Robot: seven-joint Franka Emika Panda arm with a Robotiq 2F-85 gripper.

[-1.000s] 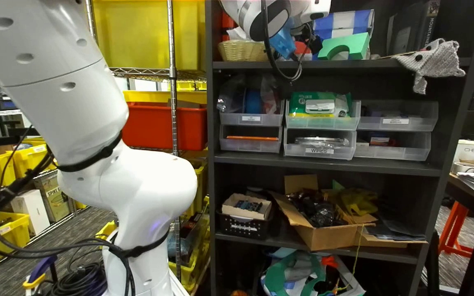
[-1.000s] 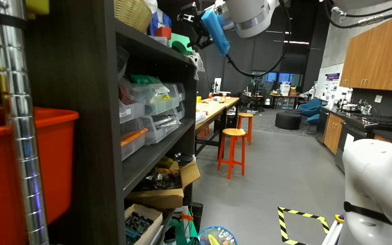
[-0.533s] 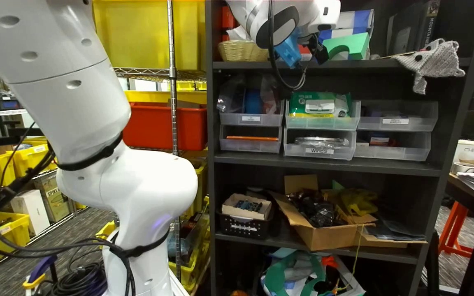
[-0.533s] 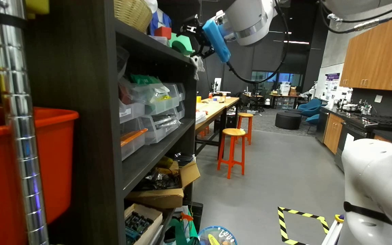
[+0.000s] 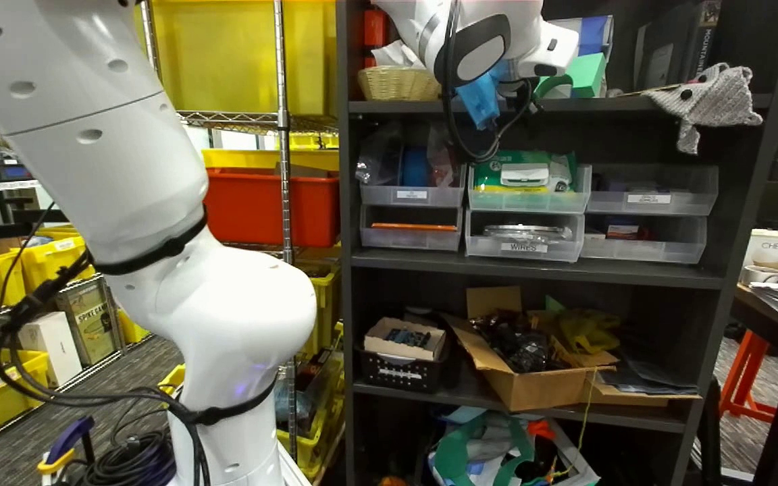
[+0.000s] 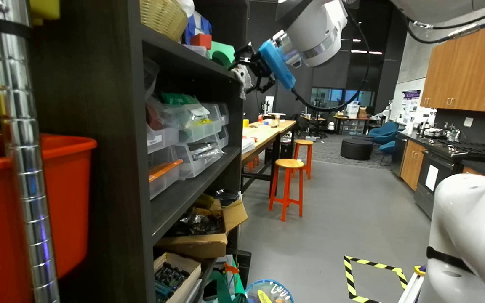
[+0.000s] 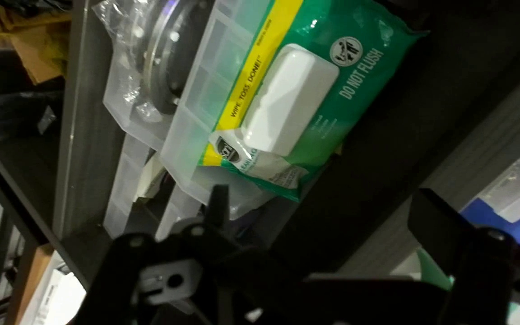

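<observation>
1. Over there, the gripper hangs before the dark bookcase, jaws spread wide and free.
2. The green wipes packet lies in a clear bin, above the wire bin.

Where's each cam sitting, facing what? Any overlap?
An exterior view: near the arm, facing the front of the dark shelf unit; arm at picture left, wrist at top.
An exterior view: by a metal rack post, looking along the shelf unit's front into the room; open end effector at top, arm's lower part at picture right.
Wrist view: on the wrist, facing the green wipes pack in its clear bin; fingers low in picture.
Both exterior views share the shelf unit and arm.
</observation>
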